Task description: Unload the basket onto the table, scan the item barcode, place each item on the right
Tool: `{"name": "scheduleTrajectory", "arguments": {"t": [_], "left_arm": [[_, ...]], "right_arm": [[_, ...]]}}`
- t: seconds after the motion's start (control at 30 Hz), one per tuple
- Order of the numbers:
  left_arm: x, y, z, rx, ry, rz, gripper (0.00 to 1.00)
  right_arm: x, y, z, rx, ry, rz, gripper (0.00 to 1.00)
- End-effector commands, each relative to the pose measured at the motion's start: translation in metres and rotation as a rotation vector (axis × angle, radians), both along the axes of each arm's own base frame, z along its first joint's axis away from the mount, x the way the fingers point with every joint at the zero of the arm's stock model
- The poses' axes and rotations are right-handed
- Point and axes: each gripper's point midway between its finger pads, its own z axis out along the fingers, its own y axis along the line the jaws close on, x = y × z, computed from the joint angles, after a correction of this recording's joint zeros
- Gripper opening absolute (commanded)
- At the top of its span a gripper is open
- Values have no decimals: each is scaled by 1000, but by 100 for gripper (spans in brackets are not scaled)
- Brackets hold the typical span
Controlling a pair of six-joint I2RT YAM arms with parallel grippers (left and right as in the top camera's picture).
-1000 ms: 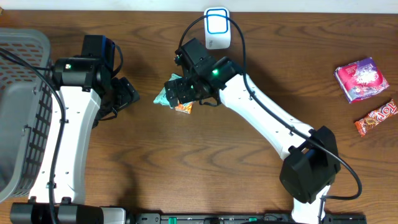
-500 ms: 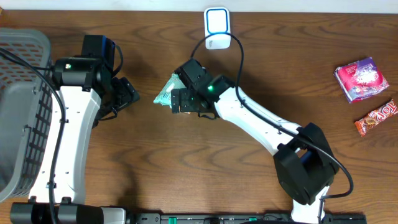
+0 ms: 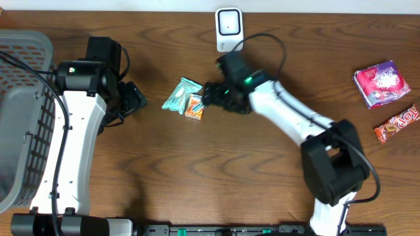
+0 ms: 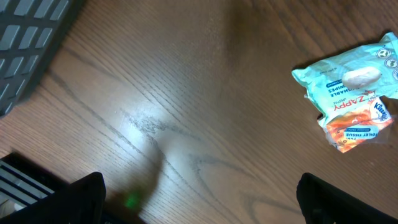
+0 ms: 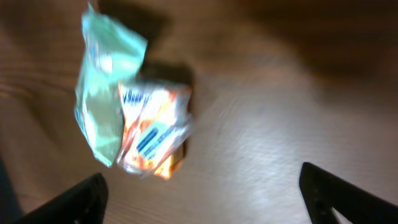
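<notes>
On grained wood (image 3: 216,170), crinkly teal pouch (image 3: 179,96) touches sachet (image 3: 194,107).

a: any print you can read?
b: at the right of the left wrist view, "tissue" on the orange packet (image 4: 356,127), and "wipes" on the teal packet (image 4: 348,78) touching it above.
a: elsewhere?
b: too small or blurred.

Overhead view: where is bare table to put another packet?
Bare: wood between left arm and right arm, in front of the teal packet; also between scanner and pink pack. Crowded: around the orange packet, beside the right gripper.
</notes>
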Motion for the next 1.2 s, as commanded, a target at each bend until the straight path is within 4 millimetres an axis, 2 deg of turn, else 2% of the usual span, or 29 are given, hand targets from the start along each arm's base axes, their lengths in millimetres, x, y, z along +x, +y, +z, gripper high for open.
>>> {"name": "scheduleTrajectory", "arguments": {"t": [0.0,0.2,0.37,0.5,0.6,0.73,0.8,0.9,1.0,1.07,1.17], "left_arm": [[-2,1,-1,6,7,0,98],[-2,1,-1,6,7,0,98],[-2,1,-1,6,7,0,98],[-2,1,-1,6,7,0,98],[-2,1,-1,6,7,0,98],[-2,1,-1,6,7,0,98],[-2,1,-1,6,7,0,98],[-2,1,-1,6,7,0,98],[-2,1,-1,6,7,0,98],[-2,1,-1,6,7,0,98],[-2,1,-1,6,7,0,98]], "right_arm": [[9,1,21,95,-29,89,99],[22,-3,25,106,-77,84,99],[34,12,29,88,-161,48,99],[30,28,25,-17,-250,55,99],[26,29,19,-93,-279,3,99],[25,45,3,-55,-247,-64,98],[24,48,-14,-44,-206,-87,95],[16,63,-42,8,-129,-42,94],[7,65,-67,10,-52,-40,87],[1,60,-79,-10,-12,-60,75],[-2,57,-83,-29,4,-60,53]]}}
